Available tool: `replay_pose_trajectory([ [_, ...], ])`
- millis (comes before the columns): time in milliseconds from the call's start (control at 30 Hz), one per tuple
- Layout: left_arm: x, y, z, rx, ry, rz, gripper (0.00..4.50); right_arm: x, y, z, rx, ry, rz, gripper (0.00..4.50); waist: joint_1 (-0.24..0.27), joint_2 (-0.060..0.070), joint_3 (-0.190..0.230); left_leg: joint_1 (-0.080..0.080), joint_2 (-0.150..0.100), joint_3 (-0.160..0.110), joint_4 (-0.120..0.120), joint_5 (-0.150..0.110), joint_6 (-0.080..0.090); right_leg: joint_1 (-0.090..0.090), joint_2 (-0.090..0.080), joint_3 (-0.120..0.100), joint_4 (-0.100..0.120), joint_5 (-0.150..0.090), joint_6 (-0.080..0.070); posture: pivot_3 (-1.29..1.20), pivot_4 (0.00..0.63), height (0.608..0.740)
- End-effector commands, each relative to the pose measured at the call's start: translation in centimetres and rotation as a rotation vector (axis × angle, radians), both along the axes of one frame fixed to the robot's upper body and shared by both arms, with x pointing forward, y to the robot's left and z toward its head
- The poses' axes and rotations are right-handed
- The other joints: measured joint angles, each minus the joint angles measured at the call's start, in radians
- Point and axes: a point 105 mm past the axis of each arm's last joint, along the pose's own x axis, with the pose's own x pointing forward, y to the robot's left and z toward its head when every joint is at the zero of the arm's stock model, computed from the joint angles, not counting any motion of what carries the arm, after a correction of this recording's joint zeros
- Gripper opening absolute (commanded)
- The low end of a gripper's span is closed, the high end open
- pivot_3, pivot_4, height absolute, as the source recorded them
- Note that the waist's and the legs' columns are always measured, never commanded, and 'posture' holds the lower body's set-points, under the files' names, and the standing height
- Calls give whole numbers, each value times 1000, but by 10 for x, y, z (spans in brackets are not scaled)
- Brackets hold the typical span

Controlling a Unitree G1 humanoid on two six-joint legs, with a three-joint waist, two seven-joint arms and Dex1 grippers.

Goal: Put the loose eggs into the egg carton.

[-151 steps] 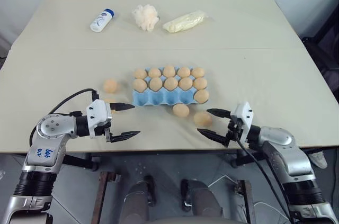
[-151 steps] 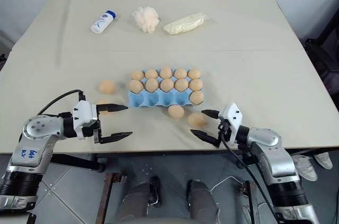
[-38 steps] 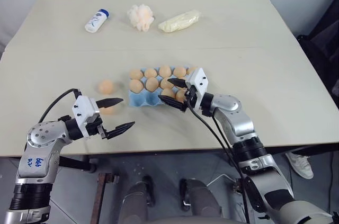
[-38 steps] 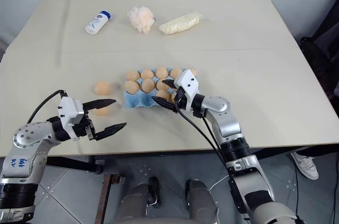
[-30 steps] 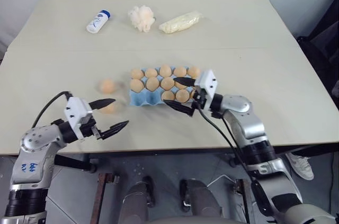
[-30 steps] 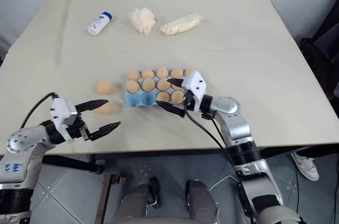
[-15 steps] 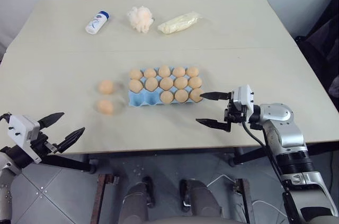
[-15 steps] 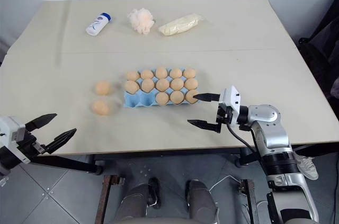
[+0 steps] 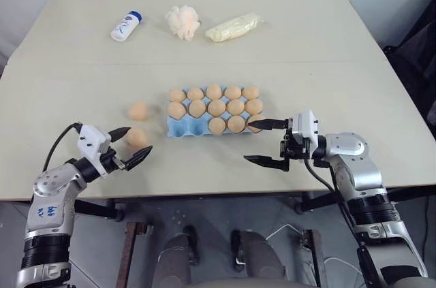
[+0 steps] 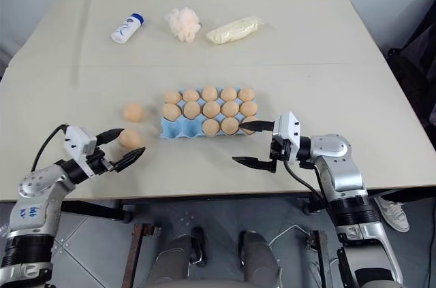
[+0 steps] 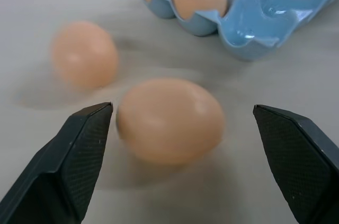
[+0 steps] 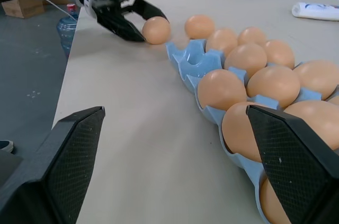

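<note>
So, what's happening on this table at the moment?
A two-armed robot is filling a blue egg carton with eggs. Thirteen cups hold eggs; two near-row cups at its left end are empty. Two loose eggs lie on the table left of it. The open left gripper is around the nearer loose egg, not closed on it. The right gripper hangs open and empty by the carton's right end.

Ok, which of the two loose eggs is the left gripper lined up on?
The nearer loose egg, between the open left gripper fingers. The other loose egg lies farther back, beside the egg carton.
</note>
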Motion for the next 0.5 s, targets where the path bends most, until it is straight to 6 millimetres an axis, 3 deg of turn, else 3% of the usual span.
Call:
replay_pose_trajectory([
  [33,8,0,-3,16,-21,27,4323,-7,5,7,21,-34,16,4493,1,0,0,0,0,0,1,0,0,0,0,0,0,0,0,0,150,740],
  [267,5,-8,6,8,-74,-11,2436,-10,4,2,15,-25,0,4500,8,0,0,2,0,0,2,0,0,3,0,0,1,1,1,0,150,740],
  [367,-3,-14,27,-3,-125,-61,2230,-9,0,0,11,-23,-21,4500,9,-1,0,2,0,0,2,0,0,3,0,0,0,1,1,0,150,740],
  [500,-10,-43,48,-17,-158,-195,2230,-8,-2,-2,11,-21,-36,4500,12,0,0,2,0,0,1,0,0,3,0,0,0,1,1,0,150,740],
])
